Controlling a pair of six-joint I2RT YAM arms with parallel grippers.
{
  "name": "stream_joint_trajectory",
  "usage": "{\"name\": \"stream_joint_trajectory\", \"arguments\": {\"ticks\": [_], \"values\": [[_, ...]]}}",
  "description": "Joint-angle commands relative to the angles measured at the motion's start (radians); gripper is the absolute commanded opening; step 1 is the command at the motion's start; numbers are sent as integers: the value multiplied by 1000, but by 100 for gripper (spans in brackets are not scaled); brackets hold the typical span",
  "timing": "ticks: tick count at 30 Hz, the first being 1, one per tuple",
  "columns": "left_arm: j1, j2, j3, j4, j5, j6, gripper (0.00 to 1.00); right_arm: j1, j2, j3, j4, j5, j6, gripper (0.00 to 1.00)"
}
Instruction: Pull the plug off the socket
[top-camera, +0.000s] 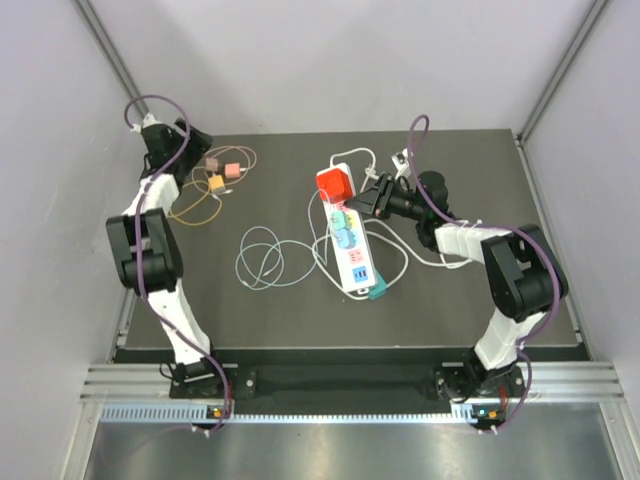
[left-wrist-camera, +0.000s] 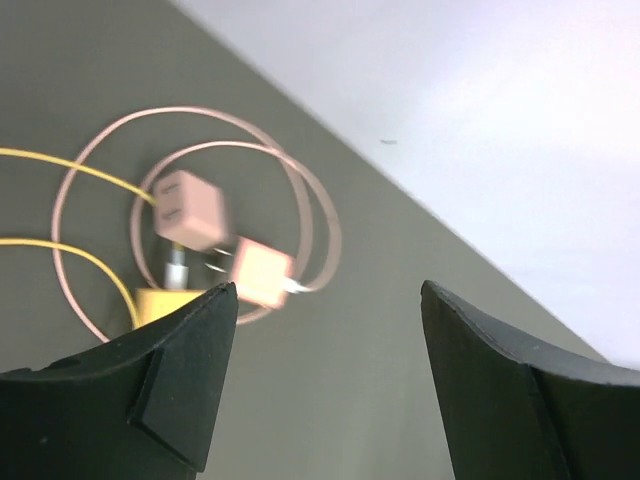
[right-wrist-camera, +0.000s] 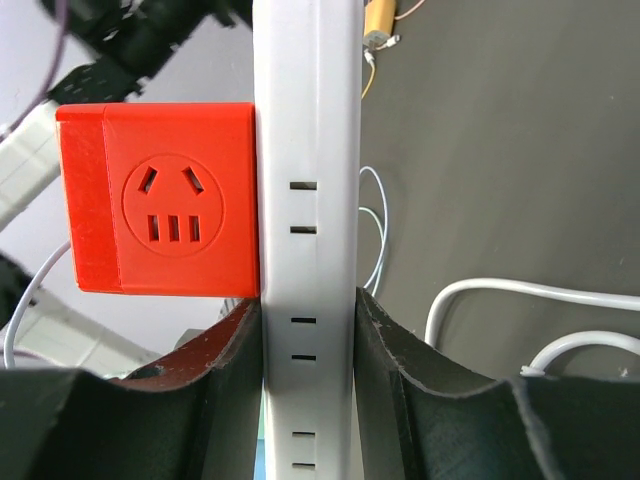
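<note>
White power strip (right-wrist-camera: 307, 200), red cube plug (right-wrist-camera: 160, 200) seated, right gripper (right-wrist-camera: 307, 305) clamping it

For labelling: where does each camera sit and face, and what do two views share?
Top external: above, behind the robot, looking down on the table; left arm, right arm show.
Left wrist: faces pink chargers; open left gripper shows.
Right wrist: faces the power strip, clamped by the right gripper.
Shared: red adapter, top and right wrist.
</note>
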Motion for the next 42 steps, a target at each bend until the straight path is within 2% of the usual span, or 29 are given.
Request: {"name": "stream_joint_trajectory", "arguments": {"ticks": [1,5,9,14,20,24,26,29,30,32,33,36,39,42], "values": [[3,-190,-112,80,79,6,79,6,-55,43,107,-18,-6,0],[-36,-374,-383,177,212,-72,78,4,-64,41,99,-17,-17,0],[-136,-548,-613,257,327,-75,78,6,-87,35,77,5,-39,0],[-213,-840,-868,287,355,-92,78,4,-107,29,38,26,-70,0],[-346,-1133,-1022,280,357,-169,78,7,-104,29,15,45,-84,0],[-482,-1255,-1089,274,337,-232,77,6,-109,28,3,60,-98,0],[-544,-1290,-1114,260,312,-258,77,7,-109,26,-3,63,-101,0],[-694,-1306,-1122,240,216,-275,76,7,-109,25,-13,72,-107,0],[-781,-1303,-1120,240,146,-275,76,7,-107,26,-16,78,-107,0],[-866,-1275,-1100,223,72,-255,76,6,-107,26,-23,82,-112,0],[-942,-1258,-1090,218,-14,-246,76,6,-107,26,-26,85,-113,0],[-1053,-1168,-1047,212,-109,-223,76,7,-107,25,-31,88,-115,0],[-1116,-1059,-988,191,-204,-206,76,7,-110,23,-31,91,-113,0],[-1155,-979,-933,154,-376,-183,76,6,-116,25,-32,91,-110,0]]}}
